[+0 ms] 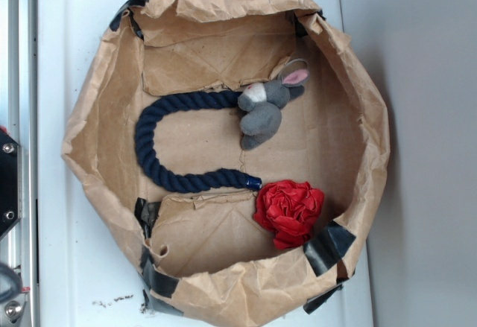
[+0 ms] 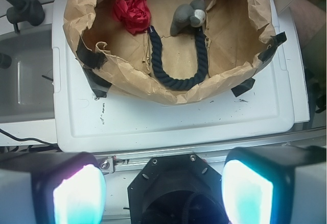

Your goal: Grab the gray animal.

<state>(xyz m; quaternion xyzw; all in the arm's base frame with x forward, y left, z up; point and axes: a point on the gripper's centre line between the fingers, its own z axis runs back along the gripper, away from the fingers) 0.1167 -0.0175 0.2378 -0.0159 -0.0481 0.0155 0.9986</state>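
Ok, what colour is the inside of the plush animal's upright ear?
Pink, on the small gray plush mouse toy; the exterior view shows it best.

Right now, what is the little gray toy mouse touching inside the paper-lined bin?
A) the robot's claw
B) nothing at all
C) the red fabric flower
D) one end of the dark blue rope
D: the gray mouse sits with its white muzzle against one end of the dark blue rope, while the red flower lies apart at the rope's other end and the claw is open, well back from the paper-lined bin.
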